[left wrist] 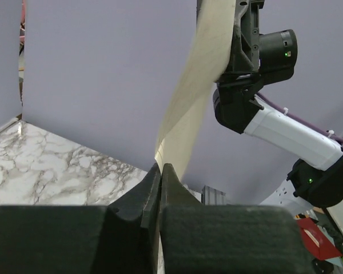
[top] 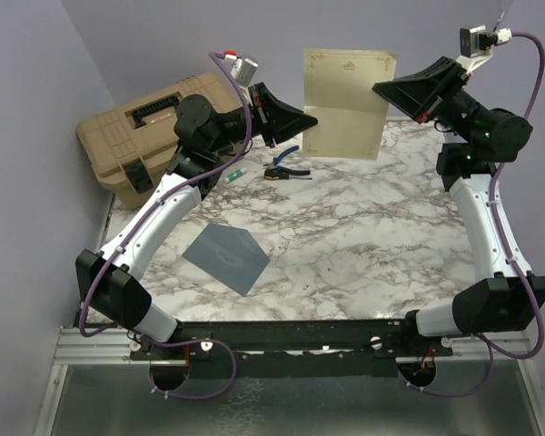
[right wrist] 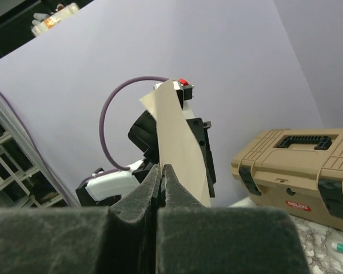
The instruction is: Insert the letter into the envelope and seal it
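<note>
**Grip shared by both arms: letter [top: 345,104] aloft**

Envelope [top: 225,256] lies flat on the table [top: 363,227], below and short of the left gripper [top: 309,118], awaiting insertion. Beyond it, the left gripper is clamped on the letter's left edge. The right gripper [top: 380,88] pinches its right edge. The sheet hangs upright between them, clear of the table, probably so both arms can steer it toward the envelope.
</note>
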Motion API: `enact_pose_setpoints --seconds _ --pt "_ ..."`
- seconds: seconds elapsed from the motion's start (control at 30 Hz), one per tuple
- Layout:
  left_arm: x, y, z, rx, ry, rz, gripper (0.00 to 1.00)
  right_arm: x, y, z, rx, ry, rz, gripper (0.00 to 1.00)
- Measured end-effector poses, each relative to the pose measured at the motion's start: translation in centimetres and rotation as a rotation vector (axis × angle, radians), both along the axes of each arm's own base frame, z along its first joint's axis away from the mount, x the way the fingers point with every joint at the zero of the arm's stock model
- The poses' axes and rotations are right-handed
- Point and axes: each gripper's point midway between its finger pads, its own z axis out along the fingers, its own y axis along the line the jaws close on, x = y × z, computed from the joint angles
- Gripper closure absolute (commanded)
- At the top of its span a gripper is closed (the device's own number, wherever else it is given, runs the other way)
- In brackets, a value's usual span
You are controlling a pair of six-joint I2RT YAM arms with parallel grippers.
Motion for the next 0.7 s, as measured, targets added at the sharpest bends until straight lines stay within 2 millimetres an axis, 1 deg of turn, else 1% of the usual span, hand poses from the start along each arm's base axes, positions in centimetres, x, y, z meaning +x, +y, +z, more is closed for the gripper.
enact_pose_setpoints --seconds 0.03,0.07,0.1,0.17,0.2,0.27,0.3,0.4,0.53,0.7 --pt "-0.1 0.1 0.1 -0.004 0.002 -0.007 1.00 0.0 0.0 0.0 -0.001 -0.003 0.003 0.98" --pt "-0.2 0.1 0.1 -0.006 0.001 -0.010 1.00 -0.1 0.1 -0.1 -0.006 -0.009 0.008 0.92" --pt "-0.1 0.1 0.2 -0.009 0.000 -0.009 1.00 -0.2 0.1 -0.3 -0.016 -0.016 0.015 0.80" --pt "0.0 0.3 0.3 -0.014 0.001 -0.006 1.00 -0.4 0.3 -0.7 -0.039 -0.024 0.030 0.58" --pt "0.1 0.4 0.3 -0.016 0.000 -0.003 1.00 -0.6 0.4 -1.0 -0.059 -0.036 0.038 0.49" --pt "0.5 0.7 0.3 -0.019 0.000 0.009 1.00 -1.0 0.6 -1.8 -0.111 -0.061 0.054 0.37" --pt "0.7 0.9 0.3 -0.020 0.000 0.015 1.00 -1.2 0.7 -2.3 -0.138 -0.073 0.064 0.33" --pt "1.3 1.3 0.1 -0.020 0.005 0.034 1.00 -1.8 0.9 -3.7 -0.222 -0.104 0.093 0.28" --pt "2.0 1.9 0.2 -0.024 0.006 0.060 1.00 -2.9 1.0 -5.2 -0.322 -0.132 0.115 0.28" --pt "2.7 2.4 0.0 -0.024 0.006 0.080 1.00 -4.2 0.8 -5.4 -0.379 -0.188 0.077 0.28"
